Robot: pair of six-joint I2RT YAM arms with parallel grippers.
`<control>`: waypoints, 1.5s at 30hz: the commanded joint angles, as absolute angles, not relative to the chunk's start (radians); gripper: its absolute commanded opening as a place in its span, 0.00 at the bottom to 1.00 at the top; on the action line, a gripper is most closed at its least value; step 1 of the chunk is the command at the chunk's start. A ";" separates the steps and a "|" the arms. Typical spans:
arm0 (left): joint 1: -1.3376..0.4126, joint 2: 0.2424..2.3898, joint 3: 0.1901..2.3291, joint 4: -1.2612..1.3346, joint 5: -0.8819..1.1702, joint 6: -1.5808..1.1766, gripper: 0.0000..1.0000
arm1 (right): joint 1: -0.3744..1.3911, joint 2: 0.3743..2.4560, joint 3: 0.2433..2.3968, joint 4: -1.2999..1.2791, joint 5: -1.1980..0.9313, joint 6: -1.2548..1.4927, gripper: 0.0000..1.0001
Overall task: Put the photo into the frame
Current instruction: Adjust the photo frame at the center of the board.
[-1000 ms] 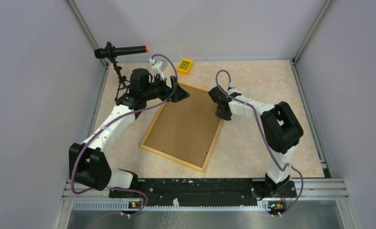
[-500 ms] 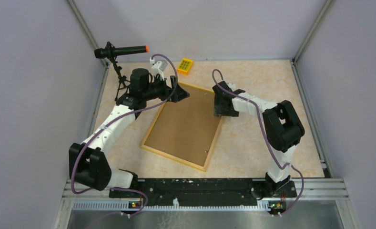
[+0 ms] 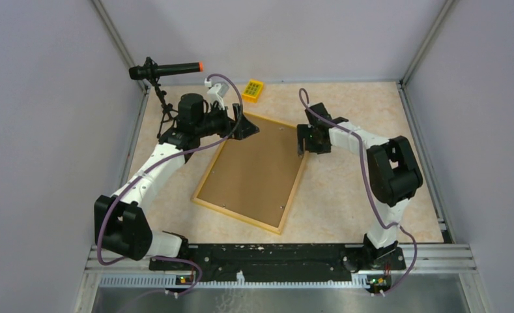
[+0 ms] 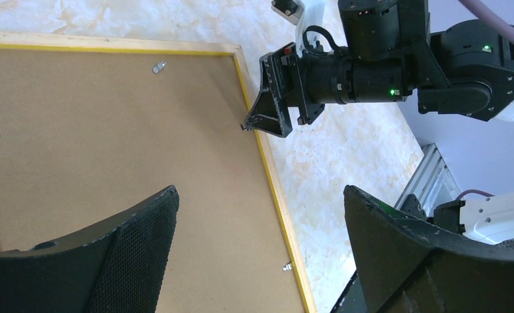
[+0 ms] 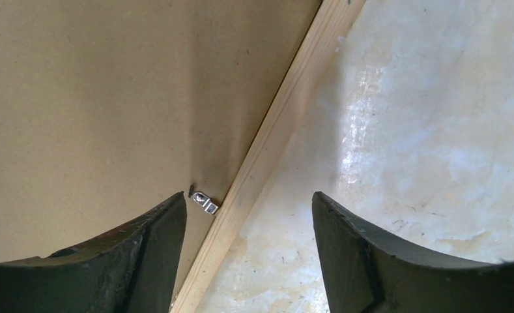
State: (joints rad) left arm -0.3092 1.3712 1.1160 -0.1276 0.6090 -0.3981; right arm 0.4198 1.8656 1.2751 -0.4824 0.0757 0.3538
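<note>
The frame point(image 3: 236, 216) of light wood lies face down on the table with a brown backing board point(image 3: 254, 173) inside it. The photo is hidden from view. My left gripper point(image 3: 249, 128) is open and empty over the frame's far left corner; in its wrist view point(image 4: 260, 192) the jaws straddle the board point(image 4: 111, 130) and the rail point(image 4: 111, 44). My right gripper point(image 3: 302, 151) is open and empty at the far end of the frame's right rail. In the right wrist view point(image 5: 247, 195) it straddles the rail point(image 5: 286, 111), next to a small metal clip point(image 5: 203, 201).
A small yellow block point(image 3: 253, 90) sits at the back of the table behind the frame. A black rod with an orange tip point(image 3: 166, 69) stands on a tripod at the back left. Grey walls close in three sides.
My right gripper has moved slightly farther back, still at the right rail near the far corner. The left arm and the frame have stayed put.
</note>
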 commanded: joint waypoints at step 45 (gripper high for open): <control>-0.307 1.401 1.116 -0.107 0.597 -0.386 0.99 | 0.387 1.173 0.454 -0.295 0.281 1.387 0.00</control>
